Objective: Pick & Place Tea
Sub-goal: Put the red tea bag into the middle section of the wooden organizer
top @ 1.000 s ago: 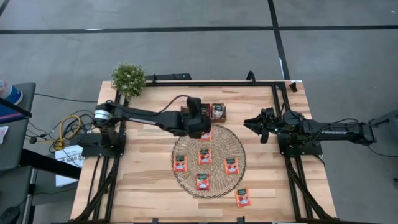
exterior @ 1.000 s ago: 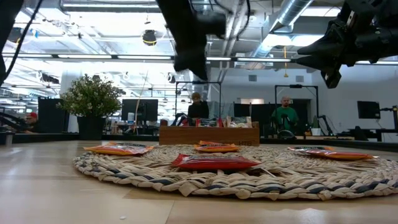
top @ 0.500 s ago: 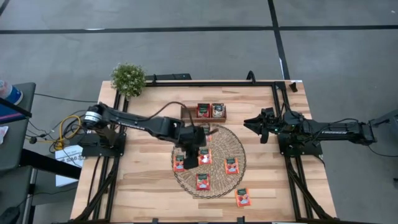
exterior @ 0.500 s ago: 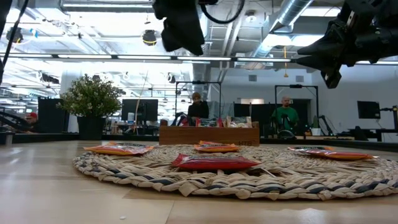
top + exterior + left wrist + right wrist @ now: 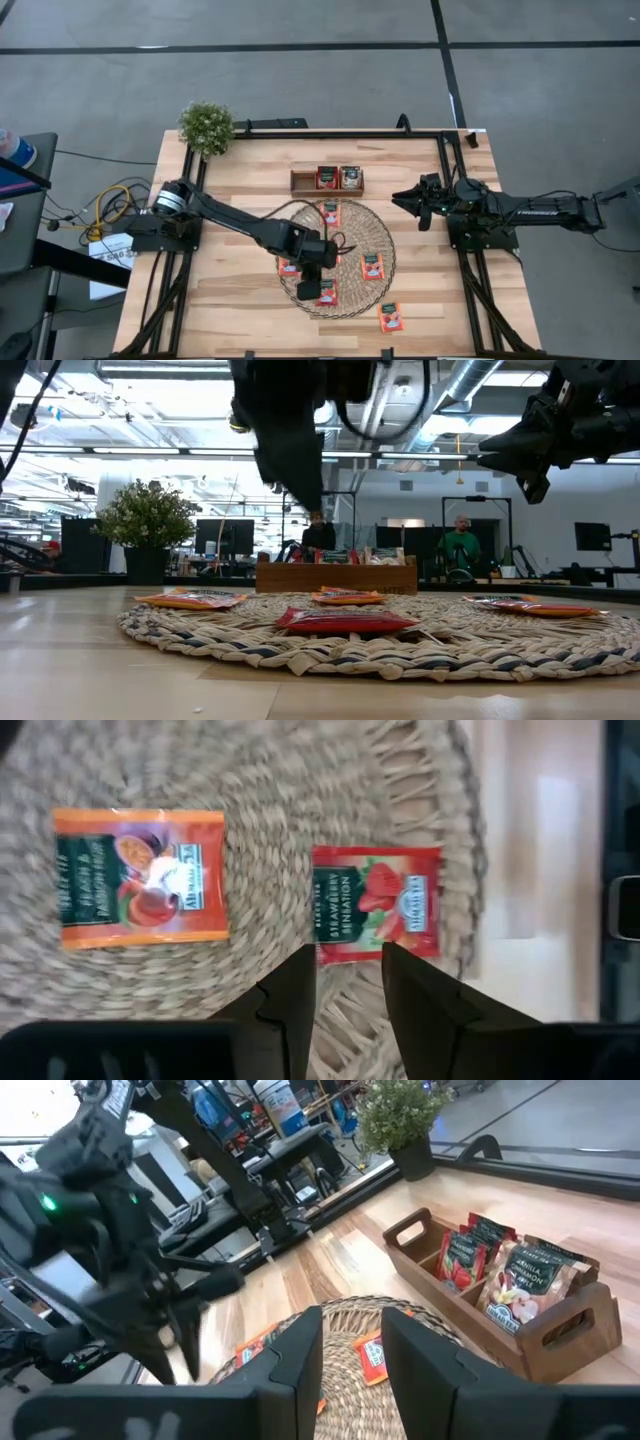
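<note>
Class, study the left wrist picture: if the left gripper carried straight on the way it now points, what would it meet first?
Most likely the red strawberry tea sachet on the woven mat: the open left gripper points down with that sachet's near edge between its fingers. How much height remains is unclear.

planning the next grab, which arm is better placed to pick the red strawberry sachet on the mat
Left. The left gripper hangs open right above the red sachet on the woven mat; the right gripper waits off the mat.

A robotics lab in an open industrial hall: exposed silver ceiling ducts (image 5: pixel 470 400), strip lighting, a grey concrete floor (image 5: pixel 300 80), dark monitor screens (image 5: pixel 222 536), and two people (image 5: pixel 460 545) beyond the pale wooden tabletop (image 5: pixel 250 170).
</note>
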### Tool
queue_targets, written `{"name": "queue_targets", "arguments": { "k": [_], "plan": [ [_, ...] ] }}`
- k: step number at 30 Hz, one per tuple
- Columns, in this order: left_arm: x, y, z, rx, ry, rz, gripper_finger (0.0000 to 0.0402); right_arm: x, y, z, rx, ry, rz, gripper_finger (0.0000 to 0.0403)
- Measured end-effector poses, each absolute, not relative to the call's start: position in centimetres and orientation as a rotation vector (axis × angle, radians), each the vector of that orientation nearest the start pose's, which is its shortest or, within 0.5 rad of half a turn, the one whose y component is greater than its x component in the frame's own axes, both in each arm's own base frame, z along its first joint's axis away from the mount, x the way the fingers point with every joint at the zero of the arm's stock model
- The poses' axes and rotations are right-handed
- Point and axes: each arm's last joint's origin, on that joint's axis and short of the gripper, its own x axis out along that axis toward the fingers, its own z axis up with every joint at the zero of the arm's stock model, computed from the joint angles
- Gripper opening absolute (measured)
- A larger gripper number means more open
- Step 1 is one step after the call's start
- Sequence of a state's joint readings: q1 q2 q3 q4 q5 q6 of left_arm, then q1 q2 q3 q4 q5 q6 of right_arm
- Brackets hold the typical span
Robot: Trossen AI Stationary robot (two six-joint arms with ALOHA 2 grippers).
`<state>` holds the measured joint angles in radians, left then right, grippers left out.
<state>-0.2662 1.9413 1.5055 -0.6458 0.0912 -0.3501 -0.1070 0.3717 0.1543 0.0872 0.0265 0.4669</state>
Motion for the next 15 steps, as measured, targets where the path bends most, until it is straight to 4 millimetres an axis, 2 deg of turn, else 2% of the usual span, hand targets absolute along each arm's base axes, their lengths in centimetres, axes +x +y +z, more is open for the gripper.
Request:
{"name": "queue_targets", "arguments": {
  "k": [8, 15],
  "plan": [
    [40.0, -12.4, 17.7, -0.177, 1.190, -0.064, 0.0108, 12.1, -1.4, 19.2, 0.467, 0.098, -0.161, 0.0098],
    [39.9, -13.6, 17.0, -0.169, 1.185, -0.027, 0.0108, 12.1, -1.4, 19.2, 0.467, 0.101, -0.162, 0.0098]
  ]
}}
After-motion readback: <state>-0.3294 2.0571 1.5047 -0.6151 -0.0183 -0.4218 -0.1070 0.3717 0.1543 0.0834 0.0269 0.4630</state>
